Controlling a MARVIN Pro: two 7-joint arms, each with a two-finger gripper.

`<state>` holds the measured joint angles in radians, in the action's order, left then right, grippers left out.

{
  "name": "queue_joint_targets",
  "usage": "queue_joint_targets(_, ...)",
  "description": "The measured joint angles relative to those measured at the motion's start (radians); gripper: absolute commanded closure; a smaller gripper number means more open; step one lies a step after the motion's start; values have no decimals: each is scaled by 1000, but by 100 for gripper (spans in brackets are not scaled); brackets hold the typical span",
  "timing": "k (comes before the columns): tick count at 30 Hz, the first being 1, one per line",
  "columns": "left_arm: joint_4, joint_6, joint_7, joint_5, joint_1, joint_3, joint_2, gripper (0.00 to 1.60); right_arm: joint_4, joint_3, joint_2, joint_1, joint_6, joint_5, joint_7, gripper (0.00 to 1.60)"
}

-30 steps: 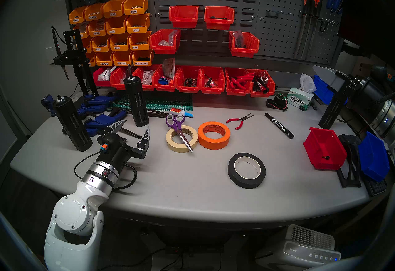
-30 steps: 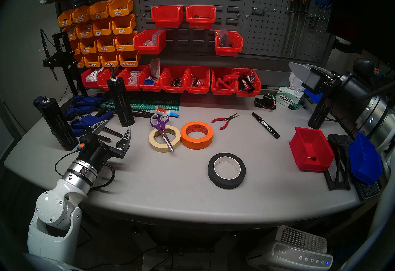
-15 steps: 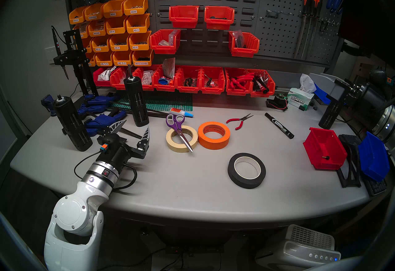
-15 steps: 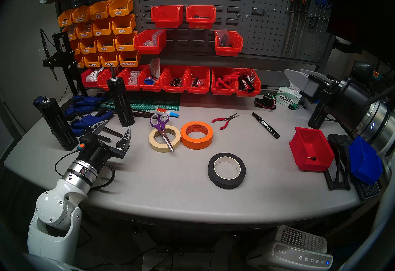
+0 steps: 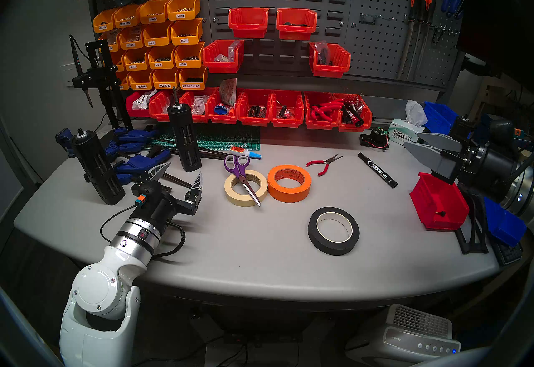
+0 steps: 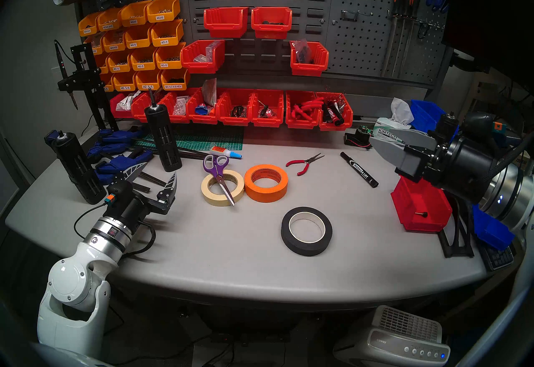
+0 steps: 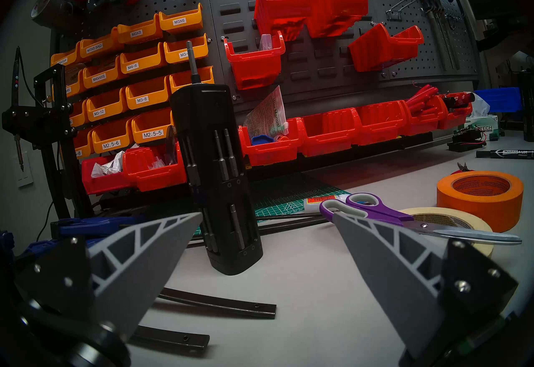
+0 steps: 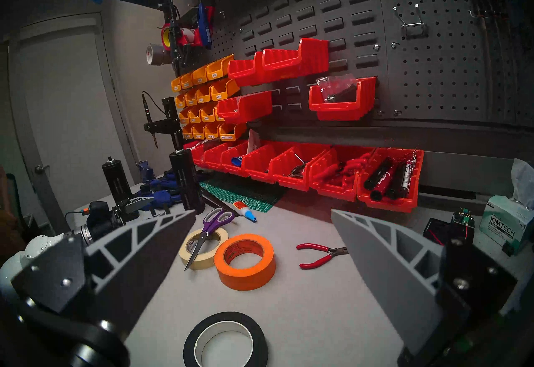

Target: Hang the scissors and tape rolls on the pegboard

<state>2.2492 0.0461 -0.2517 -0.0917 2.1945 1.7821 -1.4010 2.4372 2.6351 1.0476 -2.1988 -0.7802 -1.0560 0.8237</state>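
The purple-handled scissors (image 5: 241, 175) lie across the beige tape roll (image 5: 231, 193) at mid table. The orange roll (image 5: 289, 195) touches the beige roll's right side, and the black roll (image 5: 332, 249) lies flat nearer the front. The perforated pegboard (image 5: 384, 48) rises at the back right with a bare metal hook (image 5: 368, 18). My left gripper (image 5: 185, 169) rests open and empty left of the scissors. My right gripper (image 5: 411, 140) hangs open and empty over the table's right side, pointing left. From the right wrist, the black roll (image 8: 190, 337) shows at the bottom edge of the view.
A red bin (image 5: 439, 204) sits under my right wrist, with blue bins (image 5: 504, 221) beside it. A black marker (image 5: 378, 170), red-handled pliers (image 5: 323, 164) and a tissue box (image 5: 404, 135) lie right of centre. Black bit holders (image 5: 185, 138) and blue clamps (image 5: 138, 161) crowd the left.
My right arm has swung down and inward, bringing its gripper from the back right corner to above the red bin. The left arm, scissors and rolls have not moved.
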Motion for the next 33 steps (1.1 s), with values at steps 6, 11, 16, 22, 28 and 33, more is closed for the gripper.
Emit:
queue_joint_targets(6, 0, 0, 0, 0, 0, 0, 0, 0, 0, -57, -8, -31, 51, 66, 61, 0)
queue_joint_targets(11, 0, 0, 0, 0, 0, 0, 0, 0, 0, -107, -21, -52, 87, 117, 100, 0)
queue_joint_targets(16, 0, 0, 0, 0, 0, 0, 0, 0, 0, -160, -31, -77, 122, 173, 131, 0)
queue_joint_targets(22, 0, 0, 0, 0, 0, 0, 0, 0, -1, -207, -39, -97, 152, 230, 149, 0)
queue_joint_targets(28, 0, 0, 0, 0, 0, 0, 0, 0, -1, -243, -51, -108, 168, 278, 152, 0)
queue_joint_targets(33, 0, -1, 0, 0, 0, 0, 0, 0, -2, -266, -64, -109, 169, 304, 152, 0)
